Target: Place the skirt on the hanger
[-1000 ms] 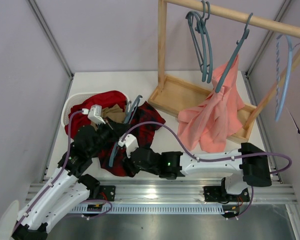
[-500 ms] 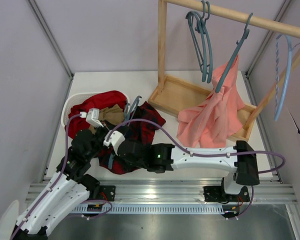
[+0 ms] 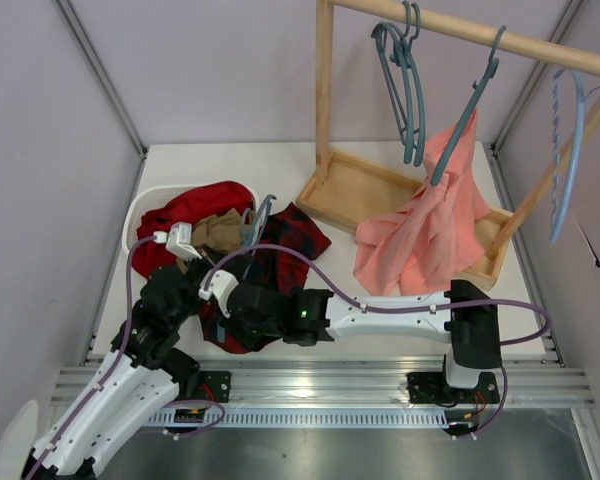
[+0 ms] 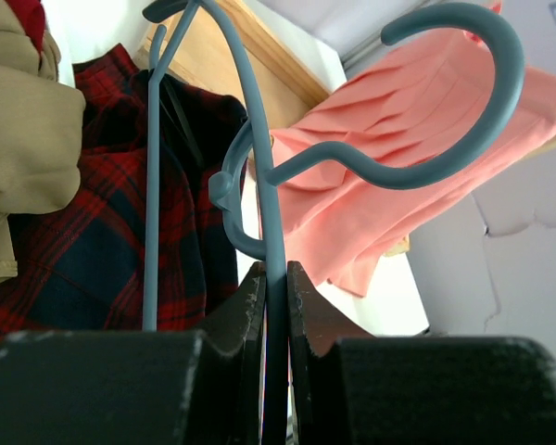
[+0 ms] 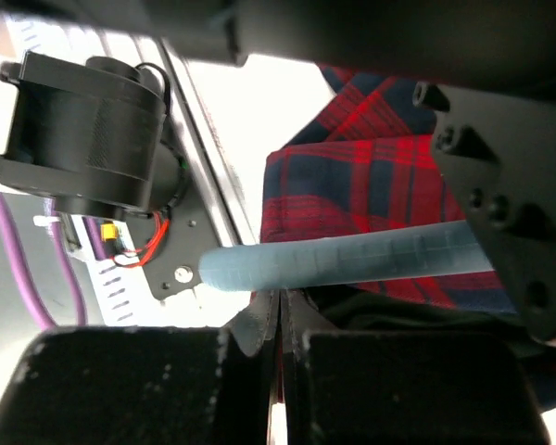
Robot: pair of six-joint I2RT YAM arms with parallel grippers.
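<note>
The left arm (image 3: 105, 395) and right arm (image 3: 395, 312) share white shells, black joints, purple cables (image 3: 280, 248) and white wrist cameras (image 3: 177, 240)

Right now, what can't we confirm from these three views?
- Right wrist view: the right gripper fingers meet; whether skirt cloth is pinched is hidden by them.
- Top view: skirt waistband and label covered by the right arm.
- Left wrist view: the hanger below the left gripper is cut off by its fingers.

No legible text, labels, brands, numbers or signs on anything here.
</note>
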